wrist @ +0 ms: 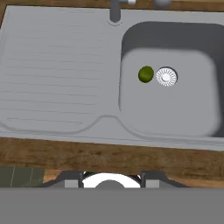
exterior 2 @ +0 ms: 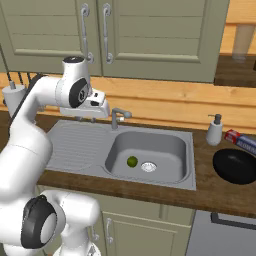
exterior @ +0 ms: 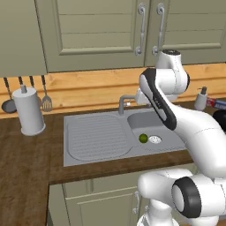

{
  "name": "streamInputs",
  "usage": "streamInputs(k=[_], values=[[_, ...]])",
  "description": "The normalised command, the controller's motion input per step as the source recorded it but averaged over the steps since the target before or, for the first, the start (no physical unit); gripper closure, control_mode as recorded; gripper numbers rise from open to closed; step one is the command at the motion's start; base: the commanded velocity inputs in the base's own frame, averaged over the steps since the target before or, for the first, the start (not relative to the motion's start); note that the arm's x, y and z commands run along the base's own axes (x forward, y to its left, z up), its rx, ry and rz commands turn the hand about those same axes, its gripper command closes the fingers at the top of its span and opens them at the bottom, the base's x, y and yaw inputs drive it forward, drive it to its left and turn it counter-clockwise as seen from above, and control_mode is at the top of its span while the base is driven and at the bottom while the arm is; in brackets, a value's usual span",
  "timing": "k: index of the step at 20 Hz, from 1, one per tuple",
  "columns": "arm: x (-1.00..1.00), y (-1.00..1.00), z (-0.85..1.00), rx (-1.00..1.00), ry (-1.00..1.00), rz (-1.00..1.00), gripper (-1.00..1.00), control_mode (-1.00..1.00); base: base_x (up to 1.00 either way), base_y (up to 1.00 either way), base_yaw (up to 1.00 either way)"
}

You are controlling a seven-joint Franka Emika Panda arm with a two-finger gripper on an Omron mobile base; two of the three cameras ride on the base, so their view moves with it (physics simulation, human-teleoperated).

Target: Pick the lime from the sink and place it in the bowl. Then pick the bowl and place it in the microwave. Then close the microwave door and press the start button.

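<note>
Lime (wrist: 145, 74) sits on the floor of the sink (wrist: 52, 78) basin, just beside the drain (wrist: 166, 76) and to its left in my hand view, and nothing touches it. My gripper (exterior 2: 86, 118) hangs high in front of the counter's front edge, well short of the tap (exterior 2: 119, 117), well apart from the fruit; I see dark tips below the hand but cannot tell how far apart my fingers stand, and they hold nothing. What worries me is the descent: the lime is round and lies on smooth steel, so if I come down off-centre a finger could nudge it and send it rolling across the basin or against the drain. The tap stands close to my path too, and a careless swing might clip it. The bowl (exterior 2: 236, 166) waits on the counter well to the right of the sink, so a weak pinch could drop the fruit on the way over. By count I see one lime, one sink with one basin, one tap, one drain, one dark bowl and one soap bottle (exterior 2: 215, 130).
</note>
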Motion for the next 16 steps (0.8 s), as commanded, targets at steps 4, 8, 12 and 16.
streamInputs(k=[4, 8, 12, 16], values=[[-0.08, 0.01, -0.02, 0.00, 0.00, 0.00, -1.00, -1.00, 0.00, 0.00, 0.00], [-0.06, -0.59, -0.63, 0.03, -0.22, 0.00, -1.00, -1.00, 0.00, 0.00, 0.00], [0.00, -1.00, -0.78, 0.19, -0.04, 0.00, -1.00, -1.00, 0.00, 0.00, 0.00], [0.00, -0.73, -0.69, 0.11, 0.04, 0.00, -1.00, -1.00, 0.00, 0.00, 0.00]])
